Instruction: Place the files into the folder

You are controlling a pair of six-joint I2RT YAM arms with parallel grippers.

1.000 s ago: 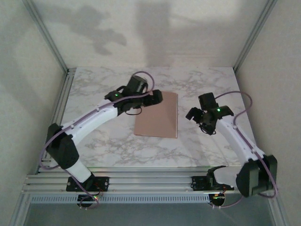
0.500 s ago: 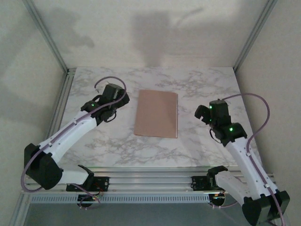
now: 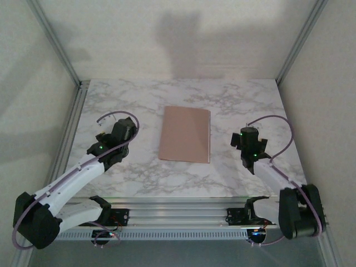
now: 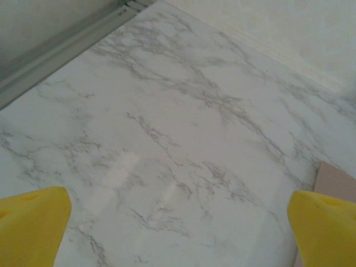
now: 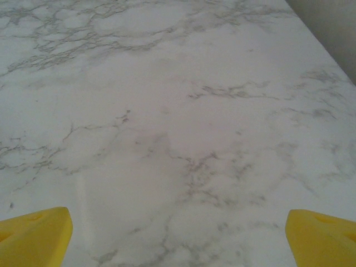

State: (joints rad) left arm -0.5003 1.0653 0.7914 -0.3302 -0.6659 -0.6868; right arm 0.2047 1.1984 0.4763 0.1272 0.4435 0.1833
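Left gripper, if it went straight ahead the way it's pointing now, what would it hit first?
Probably the bare marble table: the open left gripper tilts down toward it. A corner of the folder lies off to the right of that line, though depth is unclear.

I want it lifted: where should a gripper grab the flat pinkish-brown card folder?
Probably its right long edge, low from the right: the pinkish-brown card folder lies closed and flat, so only an edge can be pinched, and the open right gripper is on that side.

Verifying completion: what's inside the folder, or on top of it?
The folder lies shut and flat on the marble table, with nothing on top. Its cover hides the inside, so any contents cannot be seen.
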